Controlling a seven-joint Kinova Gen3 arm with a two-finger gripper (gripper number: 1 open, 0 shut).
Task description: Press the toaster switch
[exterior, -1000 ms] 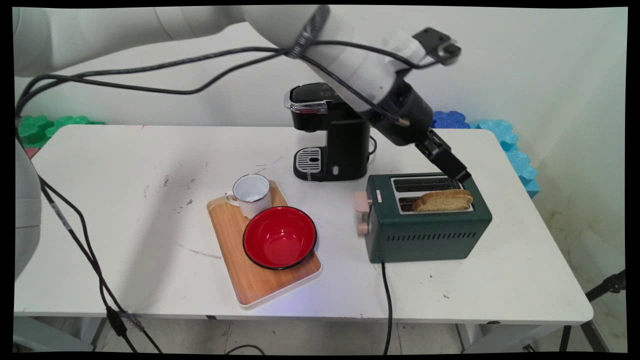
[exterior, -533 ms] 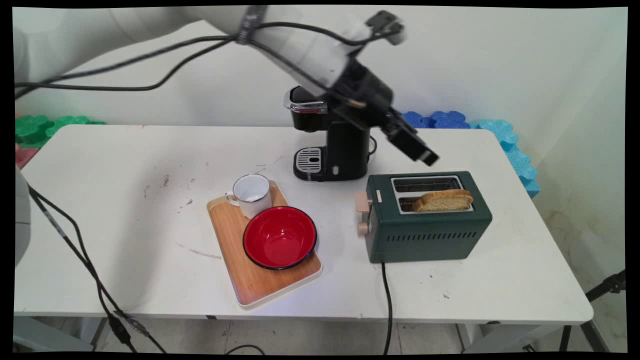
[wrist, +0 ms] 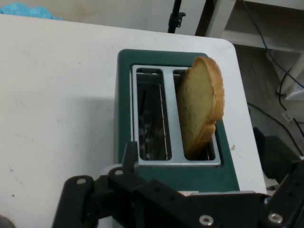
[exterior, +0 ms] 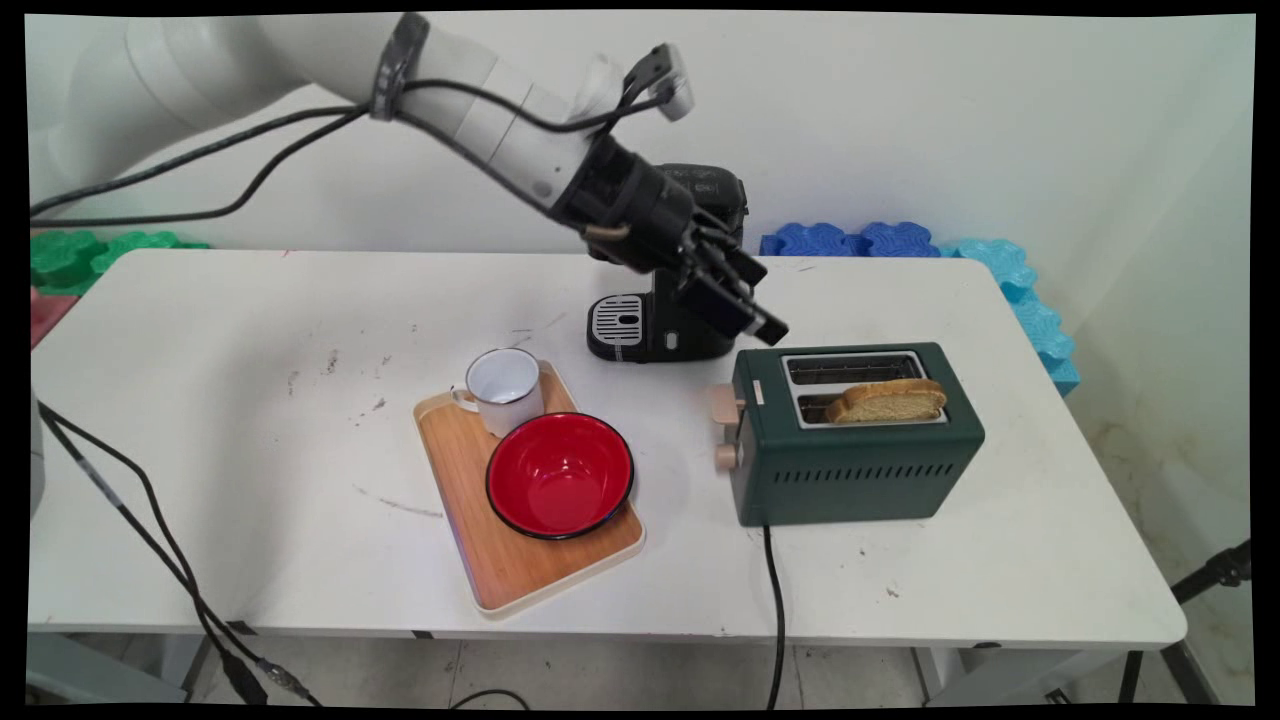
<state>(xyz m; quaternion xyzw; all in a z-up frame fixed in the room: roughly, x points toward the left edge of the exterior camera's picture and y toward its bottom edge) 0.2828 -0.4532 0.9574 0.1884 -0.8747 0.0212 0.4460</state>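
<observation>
My black gripper hangs open and empty in front of the black coffee machine, just above and left of the green toaster. It touches nothing. A slice of toasted bread stands in the toaster's near slot, leaning and sticking out; the far slot is empty. In the hand view the toaster lies straight ahead, with the bread in its right-hand slot. One finger rises before the toaster's near end.
A wooden tray left of the toaster carries a white mug and a red bowl. The toaster's lever faces the tray, and its cord runs off the front edge. Blue foam blocks line the back right.
The gripper has drawn away from the bread at the toaster's right end, moving up and left to the front of the coffee machine. The bread stays in its slot.
</observation>
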